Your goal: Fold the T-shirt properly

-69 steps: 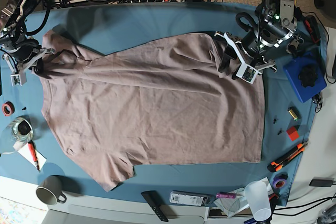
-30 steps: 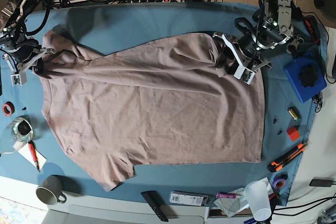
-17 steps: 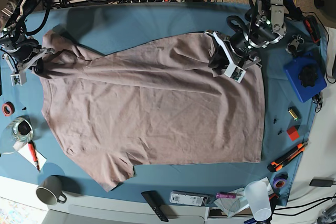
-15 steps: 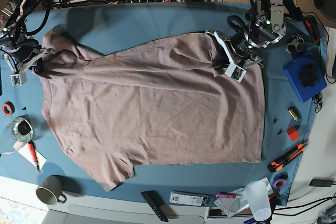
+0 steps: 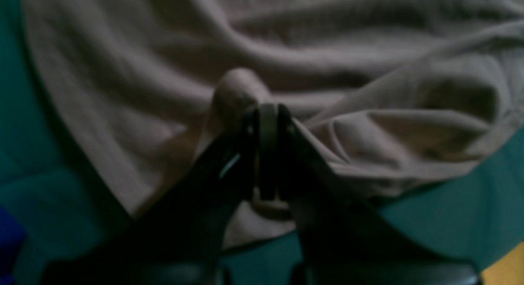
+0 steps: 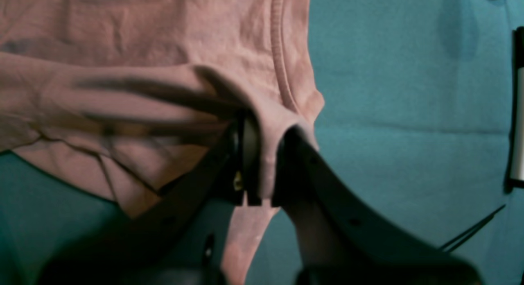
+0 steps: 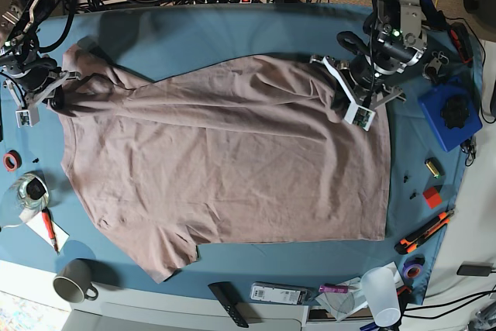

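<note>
T-shirt (image 7: 225, 160) spread flat on teal table cloth (image 7: 194, 36), wrinkled, one sleeve toward mug (image 7: 74, 281). Left gripper (image 7: 341, 98) at shirt's hem-side far corner, jaws clenched on bunched fabric fold; wrist view shows cloth nub pinched between dark fingers (image 5: 266, 154). Right gripper (image 7: 54, 91) at shirt's opposite far corner by shoulder, jaws clenched on fabric edge near ribbed seam (image 6: 282, 64). Blue box (image 7: 449, 118) beside shirt's hem side.
</note>
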